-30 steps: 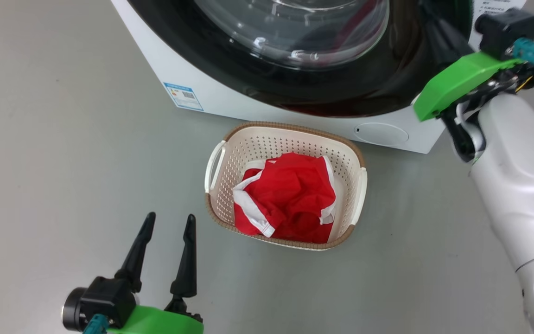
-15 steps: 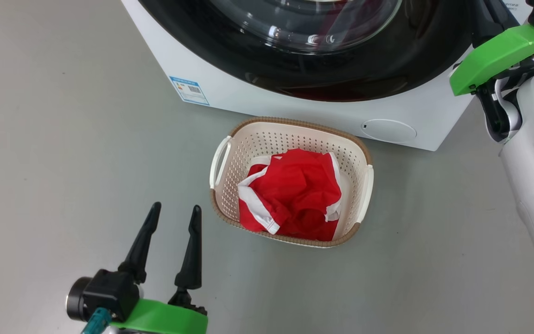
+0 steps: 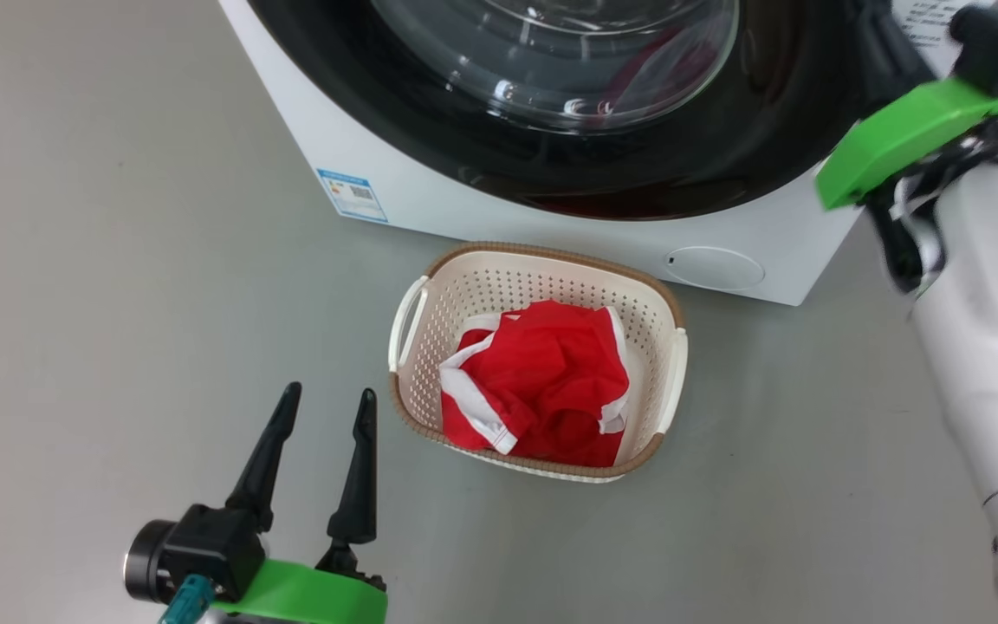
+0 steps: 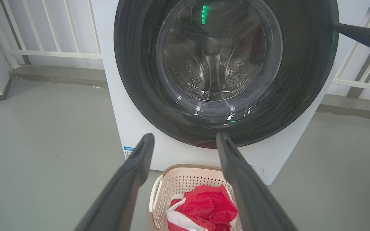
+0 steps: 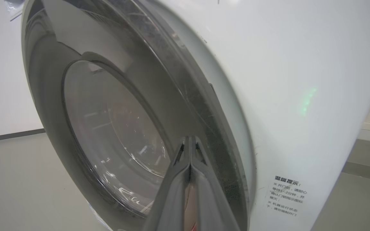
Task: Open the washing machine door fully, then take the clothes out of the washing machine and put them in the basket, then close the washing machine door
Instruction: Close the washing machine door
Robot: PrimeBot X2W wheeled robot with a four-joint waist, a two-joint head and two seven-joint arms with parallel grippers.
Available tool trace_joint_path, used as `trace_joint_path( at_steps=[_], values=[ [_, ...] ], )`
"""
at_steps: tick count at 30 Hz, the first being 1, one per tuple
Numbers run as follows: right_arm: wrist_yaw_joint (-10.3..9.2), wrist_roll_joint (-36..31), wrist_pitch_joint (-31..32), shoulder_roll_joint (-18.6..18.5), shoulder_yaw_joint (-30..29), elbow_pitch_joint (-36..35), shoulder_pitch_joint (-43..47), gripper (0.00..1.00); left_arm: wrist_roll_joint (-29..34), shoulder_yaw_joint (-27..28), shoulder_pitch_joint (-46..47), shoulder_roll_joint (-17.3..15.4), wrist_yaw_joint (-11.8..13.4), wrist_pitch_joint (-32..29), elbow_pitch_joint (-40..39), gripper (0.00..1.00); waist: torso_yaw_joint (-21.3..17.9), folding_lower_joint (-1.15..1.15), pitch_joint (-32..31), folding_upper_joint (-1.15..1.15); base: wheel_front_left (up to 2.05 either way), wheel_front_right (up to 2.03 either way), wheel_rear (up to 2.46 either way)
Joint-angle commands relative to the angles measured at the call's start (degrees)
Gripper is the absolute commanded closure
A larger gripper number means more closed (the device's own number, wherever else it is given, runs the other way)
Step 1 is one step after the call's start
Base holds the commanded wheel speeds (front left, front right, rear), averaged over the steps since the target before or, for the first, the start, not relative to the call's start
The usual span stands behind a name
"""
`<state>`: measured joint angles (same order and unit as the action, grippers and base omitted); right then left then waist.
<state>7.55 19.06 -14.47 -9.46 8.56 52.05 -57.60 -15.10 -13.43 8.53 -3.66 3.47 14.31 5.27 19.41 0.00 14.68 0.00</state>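
Since red clothes (image 3: 542,390) lie in the cream perforated basket (image 3: 534,282), you're closing the black-rimmed glass door (image 3: 464,147): push home with your closed right gripper (image 5: 189,138); left gripper (image 3: 329,390) splayed, empty.

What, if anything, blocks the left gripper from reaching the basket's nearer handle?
Probably nothing: the left gripper, open and empty, sits beside the basket with bare floor between it and that handle. The right gripper is away at the washing machine door.

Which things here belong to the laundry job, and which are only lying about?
Job: washing machine; washing machine door; clothes; basket; right claw, shut by the door rim; left claw, open.
Idle: white railing; blue label; printed sticker.
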Motion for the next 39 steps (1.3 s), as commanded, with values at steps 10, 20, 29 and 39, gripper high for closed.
trace_joint_path(
  at_steps=[10,20,29,39],
  values=[
    [-0.06,1.99,-0.52,4.37,3.59,-9.36,12.86,1.00,1.42,3.18,-1.46,-1.14,-0.49,0.69,-0.35,0.00,-5.23,0.00,-5.05,0.00,0.00,0.00,0.00],
    [-0.06,1.13,-0.52,5.87,2.86,-16.71,24.71,0.00,2.13,3.80,-3.52,-2.94,0.74,-0.23,0.19,0.00,-9.90,0.00,-9.17,0.00,0.00,0.00,0.00],
    [-0.06,-0.64,-0.52,6.34,1.89,-23.28,34.78,0.00,2.37,3.93,-5.81,-3.87,2.00,-1.59,-0.75,0.00,-12.68,0.00,-12.19,0.00,0.00,0.00,0.00],
    [-0.06,-3.92,1.42,6.50,-0.32,-31.36,48.02,0.00,2.04,3.83,-9.89,-4.57,3.11,-2.88,-1.85,0.00,-15.59,0.00,-15.78,0.00,0.00,0.00,0.00]
  ],
)
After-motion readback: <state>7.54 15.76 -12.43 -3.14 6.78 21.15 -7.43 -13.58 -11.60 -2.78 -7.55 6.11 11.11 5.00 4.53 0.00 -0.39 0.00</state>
